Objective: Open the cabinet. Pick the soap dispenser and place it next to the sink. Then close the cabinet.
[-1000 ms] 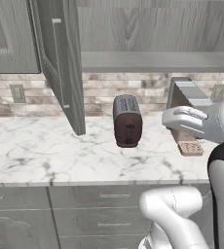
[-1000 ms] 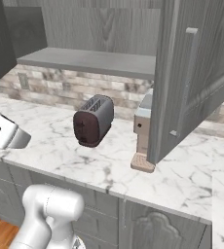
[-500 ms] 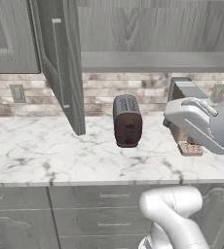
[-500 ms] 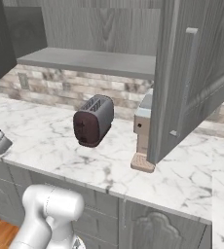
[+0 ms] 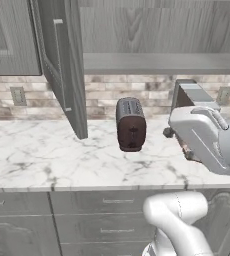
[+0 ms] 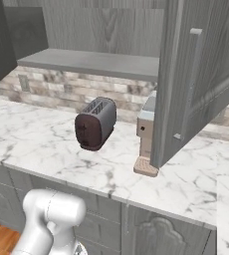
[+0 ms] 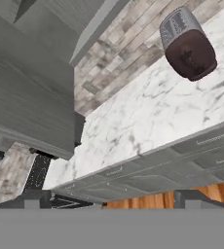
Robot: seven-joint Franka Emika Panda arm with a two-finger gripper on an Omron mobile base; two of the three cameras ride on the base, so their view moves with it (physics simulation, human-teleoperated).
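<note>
Closest to us is the robot's white arm [image 5: 179, 227], which rises up in front of the grey drawers [image 5: 102, 202] under the counter. In the left base view the big white hand end of the arm [image 5: 204, 137] hangs over the right side of the marble counter [image 5: 47, 162]. In the hand view the gripper [image 7: 109, 198] shows its two dark finger tips [image 7: 32, 198] set far apart at the bottom, with nothing between them, so it is wide open and holds nothing. It looks down at the counter and the drawers from a tilted angle. On the counter stands a dark toaster [image 5: 131, 124]. Just to its right is a grey box on a brown base [image 6: 147, 137], half hidden behind the open door. Farther back is the brick wall [image 5: 137, 92] with a plug socket [image 5: 18, 95]. Above it is the cabinet [image 5: 157, 30]. Both doors are swung open, the left door [image 5: 62, 65] and the right door [image 6: 196, 74], and the plain grey shelf [image 6: 91, 62] inside shows. So the first job, opening the cabinet, looks done. I cannot see a soap dispenser on the shelf or on the counter, and I cannot tell where it is. It has not been picked up. Left to do: grab it, put it next to the sink, then shut the doors.
</note>
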